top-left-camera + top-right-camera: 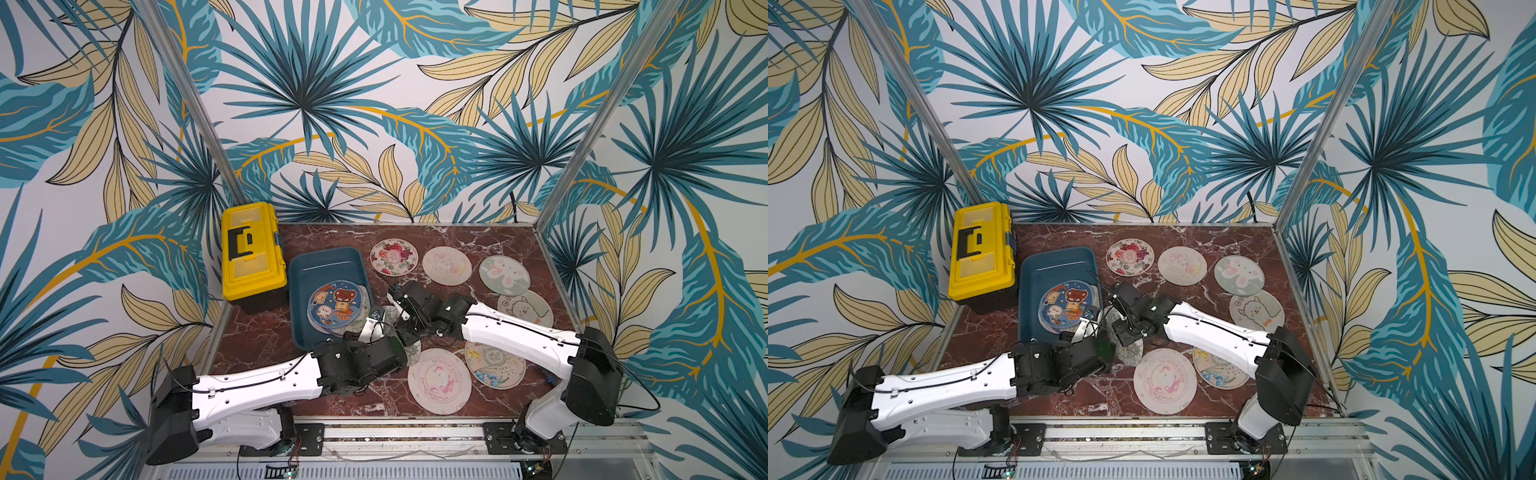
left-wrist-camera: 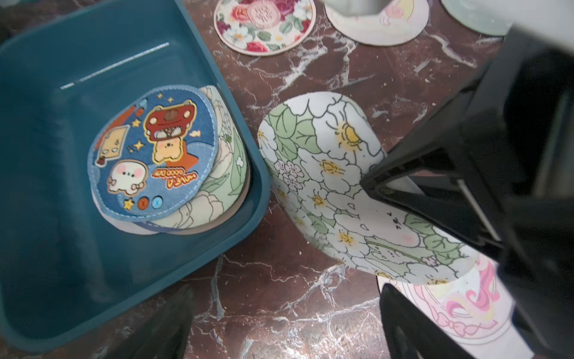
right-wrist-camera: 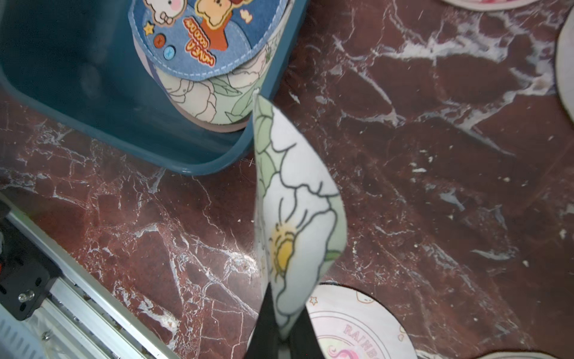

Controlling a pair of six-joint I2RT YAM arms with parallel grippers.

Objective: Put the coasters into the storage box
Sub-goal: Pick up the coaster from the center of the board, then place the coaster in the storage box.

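The dark teal storage box (image 1: 328,266) stands left of centre, and inside it a blue cartoon coaster (image 1: 334,305) tops a small stack. My right gripper (image 3: 281,335) is shut on the edge of a white floral coaster (image 3: 295,211). That coaster (image 2: 316,174) hangs tilted above the marble, just outside the box's near right corner. In the left wrist view my left gripper (image 2: 285,329) stands open over bare table beside the box wall (image 2: 248,174), with nothing between its fingers. Several more coasters lie flat on the table.
A rose coaster (image 1: 393,257), a pink one (image 1: 446,266), a green bunny one (image 1: 504,276) and an alpaca one (image 1: 525,309) lie at the back right. Two more (image 1: 439,380) (image 1: 494,365) lie near the front. A yellow toolbox (image 1: 252,253) stands left of the box.
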